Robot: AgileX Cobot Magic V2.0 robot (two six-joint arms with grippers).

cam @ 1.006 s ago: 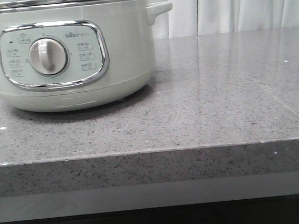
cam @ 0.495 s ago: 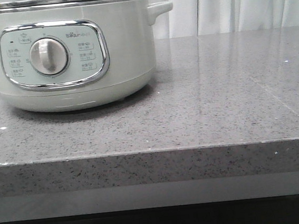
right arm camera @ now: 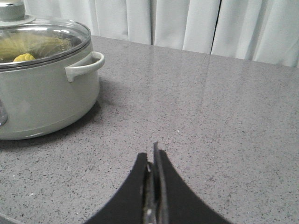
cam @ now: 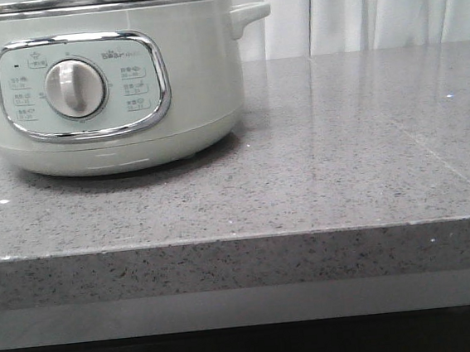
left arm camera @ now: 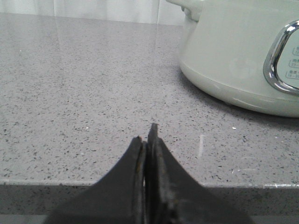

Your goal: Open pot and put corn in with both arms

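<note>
A: Arm poses noted. The left gripper (left arm camera: 148, 135) is held low at the near edge of the countertop (left arm camera: 93, 93), fingers pressed together, nothing between them. The right gripper (right arm camera: 153, 156) is held above the stone, also pinched closed and empty.

B: Where is the pot (cam: 101, 81) placed relative to them?

A: Ahead of the left gripper and off to one side, well apart from the tips; only a flank, part of a side handle and a piece of the chrome-framed panel are caught there. From the right gripper it is seen ahead and to the other side, also well apart.

B: Anything shown by one view only?

A: The glass lid (right arm camera: 42, 39) is seen seated on the pot in the right wrist view, and the corn (right arm camera: 23, 58) is glimpsed yellow beneath it, inside. In the front view the dial (cam: 75, 88) and panel are shown, but the lid top is cropped and neither gripper is seen.

B: Surroundings?

A: White curtains (right arm camera: 187, 23) are hung behind the counter. No object is seen between either gripper and the pot.
</note>
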